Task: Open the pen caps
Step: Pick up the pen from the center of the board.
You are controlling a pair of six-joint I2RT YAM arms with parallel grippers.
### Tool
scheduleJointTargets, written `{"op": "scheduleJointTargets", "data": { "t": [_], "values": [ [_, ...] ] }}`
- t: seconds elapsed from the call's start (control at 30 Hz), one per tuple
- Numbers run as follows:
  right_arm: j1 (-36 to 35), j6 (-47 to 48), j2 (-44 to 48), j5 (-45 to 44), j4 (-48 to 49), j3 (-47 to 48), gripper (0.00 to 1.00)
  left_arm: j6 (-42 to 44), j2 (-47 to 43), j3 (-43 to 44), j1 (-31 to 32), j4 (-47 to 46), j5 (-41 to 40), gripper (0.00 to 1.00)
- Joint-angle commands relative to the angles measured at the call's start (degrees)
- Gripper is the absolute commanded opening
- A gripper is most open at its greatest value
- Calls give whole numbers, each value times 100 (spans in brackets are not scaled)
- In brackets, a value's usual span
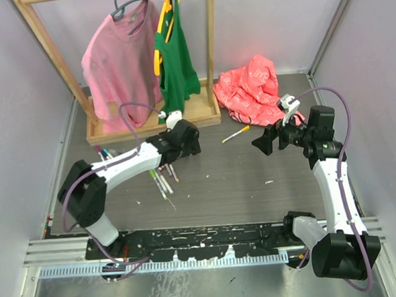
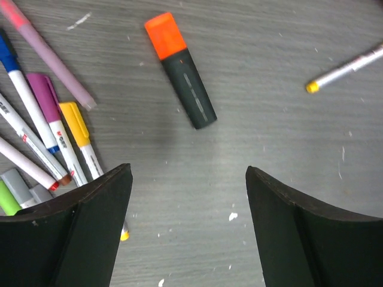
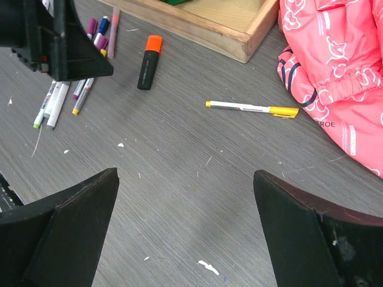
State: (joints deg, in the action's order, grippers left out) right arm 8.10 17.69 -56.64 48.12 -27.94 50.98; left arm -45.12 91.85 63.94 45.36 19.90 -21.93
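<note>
- The grey table [image 1: 240, 179] carries everything; its near edge shows between the arm bases.
- A wooden rack base [image 3: 197, 30] and a pink jacket [image 3: 341, 72] lie at the far side, both cut off in the right wrist view.
- The left tool [image 2: 188, 176] hangs over bare table, spread wide, with nothing between its fingers. Only the fingertips show.
- The right tool [image 3: 185, 176] is likewise spread and holds nothing, well apart from any pen.
- The pens [image 2: 48, 125] lie bunched at the left. Several run off the frame edge or under the left finger, and from above the left arm covers part of the bunch, so they cannot be counted.
- The black highlighter [image 2: 185, 81] lies alone just beyond the left tool, its orange cap [image 2: 165, 34] on.
- A lone pen [image 3: 251, 108] lies near the jacket, its yellow cap [image 3: 283, 111] on.
- The pen caps [image 2: 42, 89] that show, purple, yellow and blue among them, sit on their barrels.
</note>
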Motion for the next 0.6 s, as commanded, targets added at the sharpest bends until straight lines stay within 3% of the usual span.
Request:
{"op": "scheduleJointTargets", "data": {
  "t": [0.0,0.1,0.57],
  "values": [
    [-1,-27,101,-128,163,153,100,-688,762,1006,11,1385,-1140,78],
    [-1,-46,97,-127,167,171,100,-862,1208,1518,30,1809,-1356,78],
    [-10,-108,137,-118,182,172,100,-752,2494,2795,41,1905,-1412,74]
  ]
}}
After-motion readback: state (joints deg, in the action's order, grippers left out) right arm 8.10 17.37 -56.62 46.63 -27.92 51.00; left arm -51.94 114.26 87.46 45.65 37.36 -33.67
